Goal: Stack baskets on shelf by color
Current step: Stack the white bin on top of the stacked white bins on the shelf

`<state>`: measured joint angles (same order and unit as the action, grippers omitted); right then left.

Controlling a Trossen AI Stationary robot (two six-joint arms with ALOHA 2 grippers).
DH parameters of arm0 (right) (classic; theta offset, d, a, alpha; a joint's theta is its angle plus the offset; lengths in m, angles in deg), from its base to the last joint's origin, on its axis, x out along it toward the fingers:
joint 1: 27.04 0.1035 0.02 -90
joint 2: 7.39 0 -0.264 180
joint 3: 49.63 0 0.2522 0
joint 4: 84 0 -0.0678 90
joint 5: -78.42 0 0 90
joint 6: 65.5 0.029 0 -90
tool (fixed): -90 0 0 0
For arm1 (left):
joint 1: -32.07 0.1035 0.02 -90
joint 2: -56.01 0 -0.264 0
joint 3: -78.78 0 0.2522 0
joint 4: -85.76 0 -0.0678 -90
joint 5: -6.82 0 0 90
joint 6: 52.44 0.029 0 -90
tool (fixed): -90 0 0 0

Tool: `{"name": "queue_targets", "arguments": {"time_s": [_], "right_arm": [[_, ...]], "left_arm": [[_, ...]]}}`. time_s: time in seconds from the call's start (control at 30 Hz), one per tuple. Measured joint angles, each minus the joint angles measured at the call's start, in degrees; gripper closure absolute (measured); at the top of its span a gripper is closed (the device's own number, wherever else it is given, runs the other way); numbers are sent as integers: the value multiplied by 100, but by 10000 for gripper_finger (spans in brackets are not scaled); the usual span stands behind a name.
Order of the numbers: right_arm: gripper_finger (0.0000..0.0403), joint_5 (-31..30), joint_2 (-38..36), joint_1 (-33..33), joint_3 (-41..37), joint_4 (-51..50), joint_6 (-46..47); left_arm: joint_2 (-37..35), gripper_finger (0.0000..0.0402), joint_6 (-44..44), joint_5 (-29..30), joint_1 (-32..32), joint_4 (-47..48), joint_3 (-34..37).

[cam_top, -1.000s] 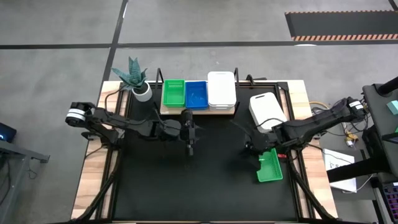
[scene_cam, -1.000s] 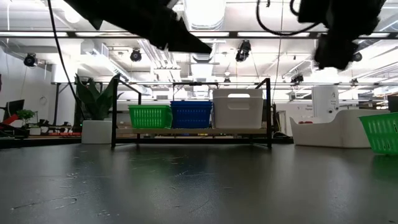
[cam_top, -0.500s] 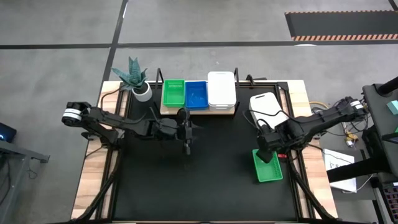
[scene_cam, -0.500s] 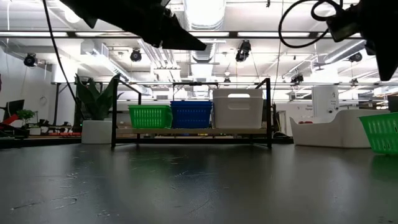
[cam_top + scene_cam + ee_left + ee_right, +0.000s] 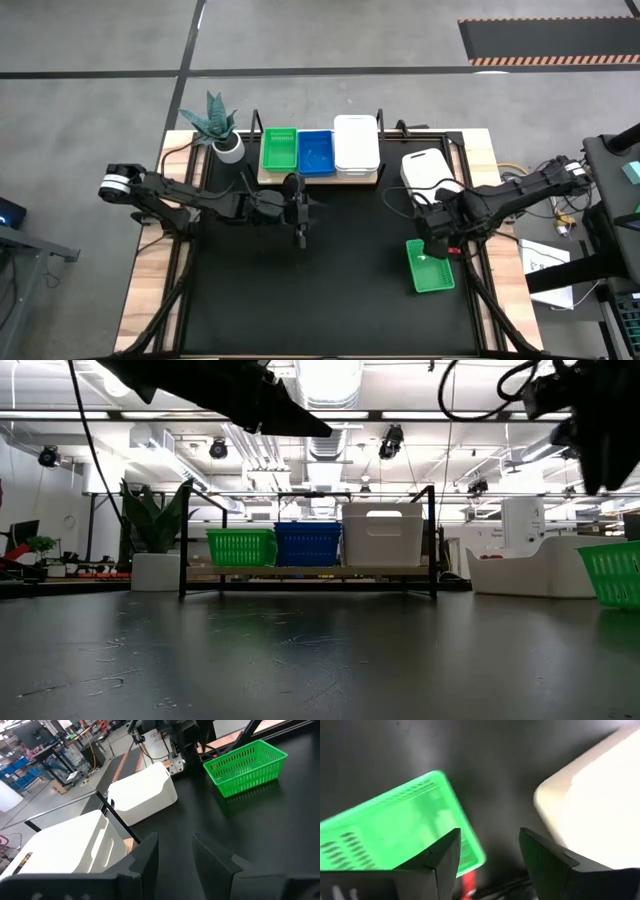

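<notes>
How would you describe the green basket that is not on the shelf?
Look at the table's right edge, near the right gripper. The green basket lies there alone on the black top, just in front of a white basket; the other green one is on the shelf.

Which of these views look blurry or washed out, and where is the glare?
Right wrist view: the green basket and white basket are smeared, the white one blown out. Low view: ceiling lights flare bright, arms overhead are black silhouettes, the shelf stays sharp. Left wrist view: near fingers soft, the green basket crisp. High view: even light, no glare.
</notes>
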<state>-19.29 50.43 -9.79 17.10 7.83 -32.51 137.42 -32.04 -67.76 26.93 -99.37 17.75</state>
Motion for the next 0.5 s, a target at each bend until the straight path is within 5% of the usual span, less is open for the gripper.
{"name": "queue_targets", "arguments": {"time_s": [0.2,0.5], "right_arm": [[215,-879,11,-2,-44,-12,-626],[234,-893,11,-738,-631,-25,-719]], "left_arm": [[-1,297,148,-2,0,-7,0],[-1,297,302,-1,0,-10,0]]}}
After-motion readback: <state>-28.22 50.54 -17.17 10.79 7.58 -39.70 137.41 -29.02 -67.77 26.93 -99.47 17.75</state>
